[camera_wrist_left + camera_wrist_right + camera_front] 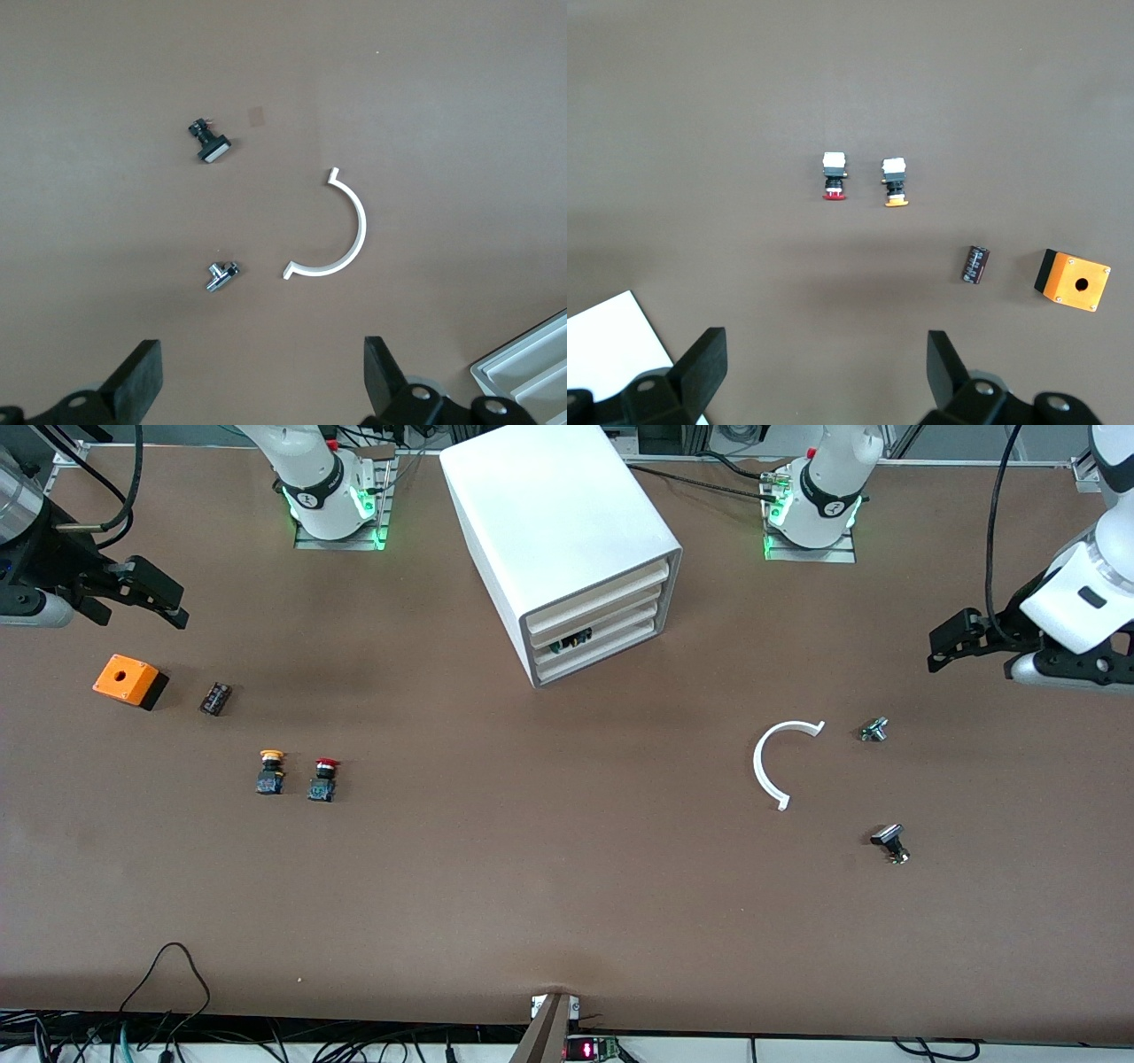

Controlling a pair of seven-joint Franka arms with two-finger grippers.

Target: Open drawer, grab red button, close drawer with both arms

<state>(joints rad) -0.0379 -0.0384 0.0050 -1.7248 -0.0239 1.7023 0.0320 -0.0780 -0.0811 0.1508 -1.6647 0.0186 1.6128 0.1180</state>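
The white drawer cabinet stands at the robots' edge of the table, midway between the arms, with its stacked drawers all shut. The red-capped button stands on the table toward the right arm's end, beside a yellow-capped button; it also shows in the right wrist view. My right gripper is open and empty in the air over bare table near the orange box; its wrist view shows it too. My left gripper is open and empty over the left arm's end, as its wrist view confirms.
An orange box with a hole and a dark capacitor lie near the right gripper. A white C-shaped piece, a small metal part and a black part lie toward the left arm's end.
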